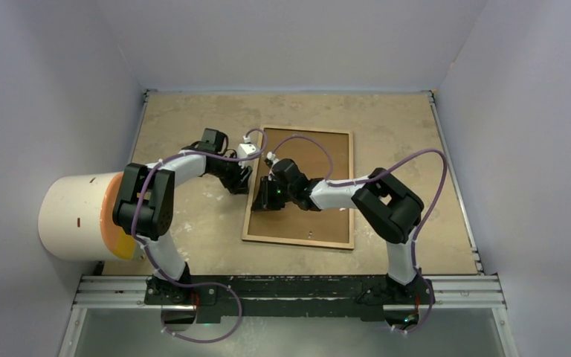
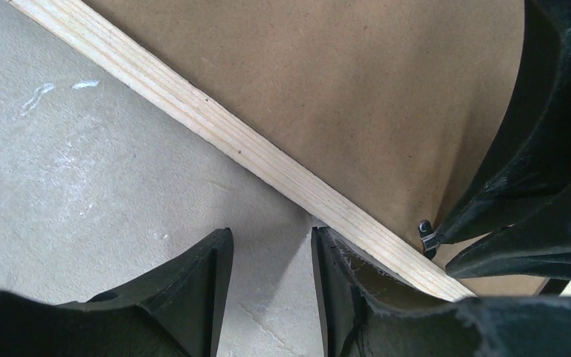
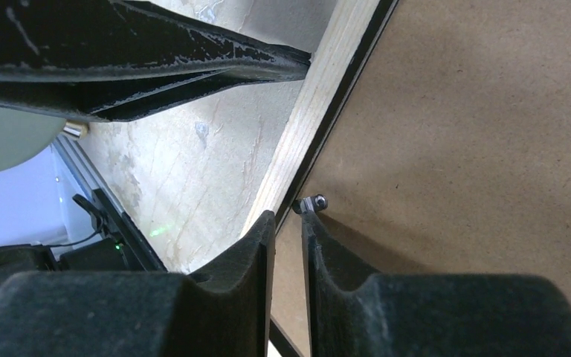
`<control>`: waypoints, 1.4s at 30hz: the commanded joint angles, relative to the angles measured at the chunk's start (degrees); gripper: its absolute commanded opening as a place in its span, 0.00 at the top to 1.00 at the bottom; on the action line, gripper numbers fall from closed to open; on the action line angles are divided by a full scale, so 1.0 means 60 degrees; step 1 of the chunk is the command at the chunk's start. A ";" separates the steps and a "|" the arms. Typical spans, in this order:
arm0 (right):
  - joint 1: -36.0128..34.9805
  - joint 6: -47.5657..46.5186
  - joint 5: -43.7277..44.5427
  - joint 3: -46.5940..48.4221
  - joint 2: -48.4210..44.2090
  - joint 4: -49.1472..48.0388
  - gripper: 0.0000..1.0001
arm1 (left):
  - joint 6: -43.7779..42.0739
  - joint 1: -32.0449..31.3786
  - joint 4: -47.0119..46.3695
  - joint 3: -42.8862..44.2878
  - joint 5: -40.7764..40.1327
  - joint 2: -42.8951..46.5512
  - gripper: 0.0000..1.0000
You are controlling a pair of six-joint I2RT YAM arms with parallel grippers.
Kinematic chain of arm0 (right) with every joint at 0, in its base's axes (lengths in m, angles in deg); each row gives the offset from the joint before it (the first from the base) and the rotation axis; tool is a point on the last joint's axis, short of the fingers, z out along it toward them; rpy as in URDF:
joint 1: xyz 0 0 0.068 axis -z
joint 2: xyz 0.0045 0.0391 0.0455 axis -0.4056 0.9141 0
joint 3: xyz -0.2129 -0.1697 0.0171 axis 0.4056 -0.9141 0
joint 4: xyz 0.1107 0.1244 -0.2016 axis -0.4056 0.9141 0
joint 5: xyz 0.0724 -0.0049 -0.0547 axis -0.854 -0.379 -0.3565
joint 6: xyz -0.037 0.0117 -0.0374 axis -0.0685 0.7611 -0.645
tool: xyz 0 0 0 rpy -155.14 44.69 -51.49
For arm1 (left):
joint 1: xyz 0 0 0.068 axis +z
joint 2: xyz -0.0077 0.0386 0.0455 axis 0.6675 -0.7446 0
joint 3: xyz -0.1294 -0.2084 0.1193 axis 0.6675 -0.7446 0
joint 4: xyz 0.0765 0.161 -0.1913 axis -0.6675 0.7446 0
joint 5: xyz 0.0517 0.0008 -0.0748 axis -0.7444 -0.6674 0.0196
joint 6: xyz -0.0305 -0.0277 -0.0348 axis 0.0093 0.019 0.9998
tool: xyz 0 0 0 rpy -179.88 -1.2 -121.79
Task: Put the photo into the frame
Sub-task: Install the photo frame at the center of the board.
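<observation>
Right end effector [image 3: 288, 219] over frame [image 1: 297, 242], back up, lengthwise near-to-far.

The frame [image 1: 297, 243] lies back up, its front hidden against the table [image 1: 193, 223]. The backing board [image 1: 327, 160] filling it covers whatever sits beneath. Just inside the frame's left rail, a small metal tab [image 3: 312, 201] sits at the tips of the right gripper [image 3: 288, 219]; whether the fingers pinch it cannot be told. From above, those fingertips show to the left of their own wrist. Both wrist views cut the frame off at their edges. Left of the frame, the left arm [image 1: 145, 201] partly hides a white cylinder [image 1: 71, 216].
</observation>
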 commanded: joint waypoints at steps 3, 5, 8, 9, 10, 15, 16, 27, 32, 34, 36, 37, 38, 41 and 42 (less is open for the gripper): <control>-0.0049 0.0664 0.0055 0.0045 0.0407 -0.0143 0.79 | -0.0188 0.0046 -0.0022 -0.0109 0.0387 0.0106 0.54; -0.0056 0.0697 0.0156 0.0049 0.0404 -0.0198 0.79 | -0.0238 0.0046 -0.0021 -0.0153 0.0426 0.0141 0.54; -0.0051 0.0784 0.0315 0.0073 0.0401 -0.0272 0.80 | -0.0287 0.0044 -0.0009 -0.0172 0.0425 0.0164 0.54; -0.0049 0.0848 0.0377 0.0070 0.0401 -0.0301 0.81 | -0.0301 0.0045 0.0004 -0.0181 0.0471 0.0164 0.55; -0.0049 0.0929 0.0399 0.0049 0.0403 -0.0378 0.82 | -0.0307 0.0045 0.0013 -0.0206 0.0519 0.0161 0.56; -0.0049 0.1155 0.0608 -0.0434 -0.0102 -0.0919 0.80 | -0.0379 0.0044 0.0135 -0.0260 0.0624 0.0096 0.59; -0.0049 0.1152 0.0714 -0.0587 -0.0310 -0.0982 0.78 | -0.0410 0.0045 0.0172 -0.0267 0.0639 0.0103 0.59; -0.0152 0.1686 0.0365 -0.1303 -0.0580 -0.1377 0.71 | -0.0438 0.0046 0.0213 -0.0304 0.0764 0.0166 0.62; -0.0182 0.1727 0.0431 -0.0992 -0.0297 -0.1389 0.71 | -0.0457 0.0044 0.0241 -0.0333 0.0773 0.0168 0.63; -0.0181 0.1737 0.0406 -0.0836 -0.0166 -0.1396 0.72 | -0.0450 0.0034 0.0228 -0.0343 0.0806 0.0164 0.63; -0.0181 0.1738 0.0384 -0.0683 -0.0035 -0.1402 0.73 | -0.0464 0.0031 0.0217 -0.0369 0.0830 0.0164 0.63; -0.0181 0.1703 0.0468 -0.0656 -0.0012 -0.1383 0.73 | -0.0465 0.0031 0.0213 -0.0384 0.0847 0.0183 0.63; -0.0181 0.1668 0.0590 -0.0651 -0.0002 -0.1374 0.74 | -0.0499 0.0031 0.0213 -0.0402 0.0859 0.0199 0.63; -0.0181 0.1529 0.0827 -0.0548 0.0040 -0.1217 0.74 | -0.0568 0.0031 0.0220 -0.0409 0.0867 0.0208 0.64; -0.0185 0.1507 0.0858 -0.0528 0.0065 -0.1201 0.75 | -0.0580 0.0031 0.0227 -0.0407 0.0867 0.0221 0.64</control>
